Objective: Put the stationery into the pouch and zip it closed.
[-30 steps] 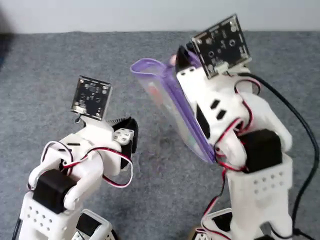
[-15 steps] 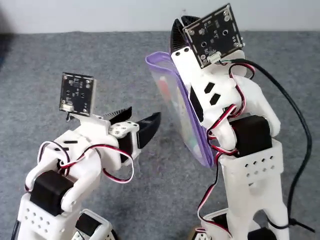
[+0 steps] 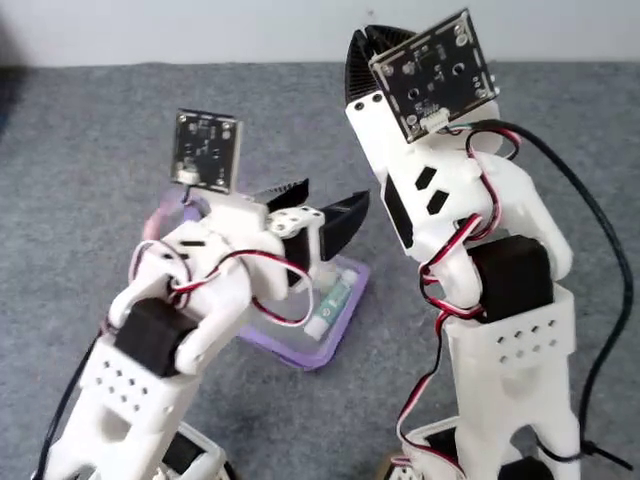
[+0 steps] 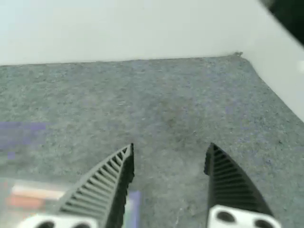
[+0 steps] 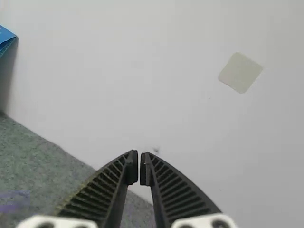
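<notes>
On the grey mat (image 3: 90, 150), one pouch (image 3: 295, 347) lies below the left tool (image 3: 333, 192)

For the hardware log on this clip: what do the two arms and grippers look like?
The left arm and right arm have white plastic shells, black servo blocks and perforated bases. Red, white and black wires loop along each. The left gripper and right gripper have black, ribbed, pointed fingers. Each wrist carries a dark square circuit board; a thick black cable trails from the right arm.

grey felt table (image 3: 80, 130) — white wall (image 3: 200, 30) behind.
</notes>
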Available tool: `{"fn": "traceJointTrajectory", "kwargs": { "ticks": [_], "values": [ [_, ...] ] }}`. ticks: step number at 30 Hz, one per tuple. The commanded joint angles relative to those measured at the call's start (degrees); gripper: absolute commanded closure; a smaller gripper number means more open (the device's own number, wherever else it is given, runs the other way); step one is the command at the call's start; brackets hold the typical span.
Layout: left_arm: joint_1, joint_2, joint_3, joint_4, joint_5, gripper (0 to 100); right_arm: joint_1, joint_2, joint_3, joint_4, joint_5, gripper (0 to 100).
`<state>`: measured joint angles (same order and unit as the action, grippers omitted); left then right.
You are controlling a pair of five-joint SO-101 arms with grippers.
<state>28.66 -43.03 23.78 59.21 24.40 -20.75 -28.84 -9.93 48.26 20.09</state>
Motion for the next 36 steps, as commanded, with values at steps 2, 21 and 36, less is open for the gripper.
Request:
{"fn": "traceJointTrajectory", "kwargs": {
  "ticks": [2, 21, 36],
  "values": [
    [-0.26, 1.14, -0.57, -0.97, 1.23, 76, 0.4, -0.04, -2.11, 0.66, 0.53, 99.1],
    [-37.89, 1.32, -1.36, 17.49, -9.05, 87, -1.1, 8.04, 16.35, 8.31, -22.07, 99.1],
    [-60.31, 1.32, 1.1, 17.58, -13.1, 98, -27.82, 27.91, 16.35, 20.09, -36.48, 99.1]
  ]
}}
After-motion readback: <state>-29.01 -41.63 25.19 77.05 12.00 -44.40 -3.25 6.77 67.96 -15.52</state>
